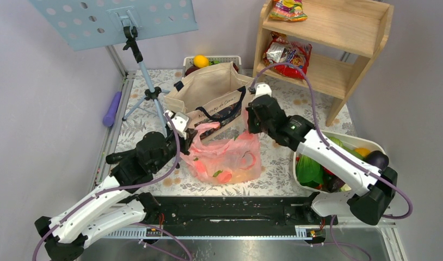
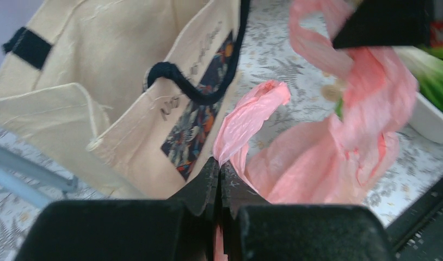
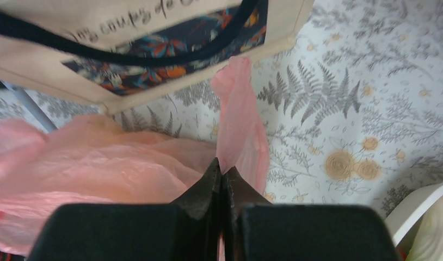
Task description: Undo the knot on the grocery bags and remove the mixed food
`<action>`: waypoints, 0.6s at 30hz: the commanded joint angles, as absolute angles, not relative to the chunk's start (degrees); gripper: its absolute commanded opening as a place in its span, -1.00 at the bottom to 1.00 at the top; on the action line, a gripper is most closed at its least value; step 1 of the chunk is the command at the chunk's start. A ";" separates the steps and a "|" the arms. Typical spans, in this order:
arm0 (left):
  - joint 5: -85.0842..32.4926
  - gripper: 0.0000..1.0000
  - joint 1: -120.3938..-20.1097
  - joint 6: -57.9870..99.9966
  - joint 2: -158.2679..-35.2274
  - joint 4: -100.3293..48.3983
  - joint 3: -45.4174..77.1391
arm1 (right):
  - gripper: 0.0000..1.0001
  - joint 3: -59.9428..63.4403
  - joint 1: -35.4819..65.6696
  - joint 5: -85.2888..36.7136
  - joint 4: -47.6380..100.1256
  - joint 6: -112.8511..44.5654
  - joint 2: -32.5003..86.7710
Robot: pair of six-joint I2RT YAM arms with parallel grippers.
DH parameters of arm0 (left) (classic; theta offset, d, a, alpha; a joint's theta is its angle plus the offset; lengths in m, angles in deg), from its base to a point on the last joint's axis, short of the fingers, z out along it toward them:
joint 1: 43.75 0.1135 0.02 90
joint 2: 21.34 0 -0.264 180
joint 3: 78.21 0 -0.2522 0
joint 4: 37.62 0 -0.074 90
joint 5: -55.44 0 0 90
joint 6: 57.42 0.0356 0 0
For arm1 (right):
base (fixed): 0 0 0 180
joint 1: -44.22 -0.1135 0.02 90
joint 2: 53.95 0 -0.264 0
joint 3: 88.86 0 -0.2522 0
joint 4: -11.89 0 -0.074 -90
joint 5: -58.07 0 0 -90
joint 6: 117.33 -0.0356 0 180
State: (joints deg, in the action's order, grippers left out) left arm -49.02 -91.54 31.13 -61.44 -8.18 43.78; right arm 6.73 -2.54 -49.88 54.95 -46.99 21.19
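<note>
Seen from above, a thin pink grocery bag (image 1: pixel 230 157) sits on the fern-patterned table (image 1: pixel 312 103) at the centre of the frame, just in front of a beige canvas tote (image 1: pixel 205 89). Red and green shapes of the mixed food (image 1: pixel 222 174) show faintly through the plastic near its lower edge.

The two arms reach in from the bottom corners, one to each side of the bag's top.

In the left wrist view, the left gripper (image 2: pixel 219 166) sits at the bottom centre. Its jaws are pressed together on a twisted strip of pink plastic, the bag's left handle (image 2: pixel 252 111). The strip rises from the fingertips up and to the right. The body of the bag fills the right half of this frame and the tote fills the upper left.

In the right wrist view, the right gripper (image 3: pixel 223 169) is also at the bottom centre, pinched shut on the bag's right handle (image 3: pixel 234 109). The handle runs straight up from the fingertips to the tote's lower edge. The rest of the bag spreads across the lower left.

From above, the two handles are drawn apart, one towards each gripper.

A white bowl (image 2: pixel 429 119) of produce stands to the right of the bag. A wooden shelf (image 1: pixel 339 32) holding snack packets (image 1: pixel 287 53) stands in the upper right.
</note>
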 commanded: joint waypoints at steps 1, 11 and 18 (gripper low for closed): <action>-35.80 -1.00 -91.66 30.26 -59.27 -12.98 42.02 | -1.00 0.00 0.56 -48.15 56.04 -43.69 17.98; -12.34 -1.00 -95.83 17.25 -57.52 -19.80 43.47 | -1.00 -10.72 7.08 -36.53 54.06 -40.75 27.52; -9.38 -1.00 -101.41 12.23 -58.55 -22.91 48.22 | -0.92 -16.48 8.30 -34.89 54.11 -41.82 34.07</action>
